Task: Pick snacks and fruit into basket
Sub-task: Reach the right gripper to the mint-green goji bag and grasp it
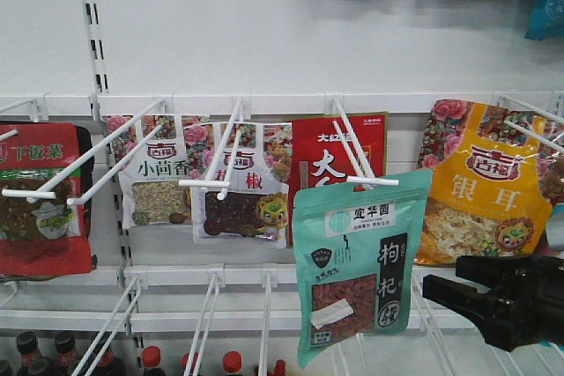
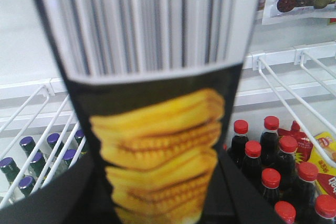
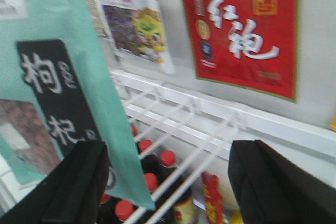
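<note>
Snacks hang as printed pouches on white wire hooks. A teal pouch [image 1: 357, 261] with a clear window of red berries hangs in front; in the right wrist view the teal pouch [image 3: 105, 77] has its lower corner just inside my left finger [image 3: 79, 182]. My right gripper [image 1: 441, 292] [image 3: 168, 182] is open, not closed on it. My left gripper [image 2: 157, 192] is shut on a black snack pack [image 2: 157, 140] with a barcode and yellow ridged chips printed on it, which fills that view. The fruit and the basket are out of view.
Behind hang a red pouch [image 1: 330, 160], a yellow pouch [image 1: 485, 191], two pale pouches [image 1: 163, 173] [image 1: 238, 191] and a red-green one [image 1: 40, 200]. White wire hooks [image 1: 352, 151] jut forward. Red-capped dark bottles [image 2: 273, 156] [image 3: 163, 161] and purple-capped bottles [image 2: 31, 161] stand on the shelf below.
</note>
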Motion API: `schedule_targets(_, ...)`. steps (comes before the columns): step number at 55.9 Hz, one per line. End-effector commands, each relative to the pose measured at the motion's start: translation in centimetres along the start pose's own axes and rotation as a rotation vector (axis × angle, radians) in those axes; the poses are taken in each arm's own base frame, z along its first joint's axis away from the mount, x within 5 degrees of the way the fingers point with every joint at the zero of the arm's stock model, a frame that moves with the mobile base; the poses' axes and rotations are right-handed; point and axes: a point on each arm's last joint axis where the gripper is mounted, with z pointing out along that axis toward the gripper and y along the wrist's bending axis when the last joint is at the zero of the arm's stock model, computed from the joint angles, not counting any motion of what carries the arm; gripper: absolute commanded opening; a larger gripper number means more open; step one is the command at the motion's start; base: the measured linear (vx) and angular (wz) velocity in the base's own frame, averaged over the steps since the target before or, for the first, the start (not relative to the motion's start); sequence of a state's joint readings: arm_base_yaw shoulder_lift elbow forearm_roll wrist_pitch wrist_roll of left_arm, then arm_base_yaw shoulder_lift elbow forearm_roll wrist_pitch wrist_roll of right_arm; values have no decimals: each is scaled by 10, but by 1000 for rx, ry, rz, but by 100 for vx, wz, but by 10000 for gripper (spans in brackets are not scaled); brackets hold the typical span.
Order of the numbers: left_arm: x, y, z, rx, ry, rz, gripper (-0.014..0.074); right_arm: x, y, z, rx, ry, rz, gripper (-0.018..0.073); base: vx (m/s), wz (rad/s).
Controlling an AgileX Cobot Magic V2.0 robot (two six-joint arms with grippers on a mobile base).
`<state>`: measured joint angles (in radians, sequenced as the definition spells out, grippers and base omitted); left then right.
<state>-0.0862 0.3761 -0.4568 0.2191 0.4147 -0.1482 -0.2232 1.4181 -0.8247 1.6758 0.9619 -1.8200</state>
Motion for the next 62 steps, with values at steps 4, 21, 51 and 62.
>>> schedule_targets(4,-21,0,-4,11,-135,0,127,-28,8,1,-155,-118,-34,529,0,0)
schedule_targets(21,-21,0,-4,11,-135,0,127,-34,7,8,-304,-138,-40,529,0,0)
schedule_targets(51,-21,0,-4,11,-135,0,127,-43,21,34,-414,-81,-64,529,0,0)
schedule_targets(62,-21,0,-4,11,-135,0,127,-41,31,41,-452,-71,-63,529,0,0)
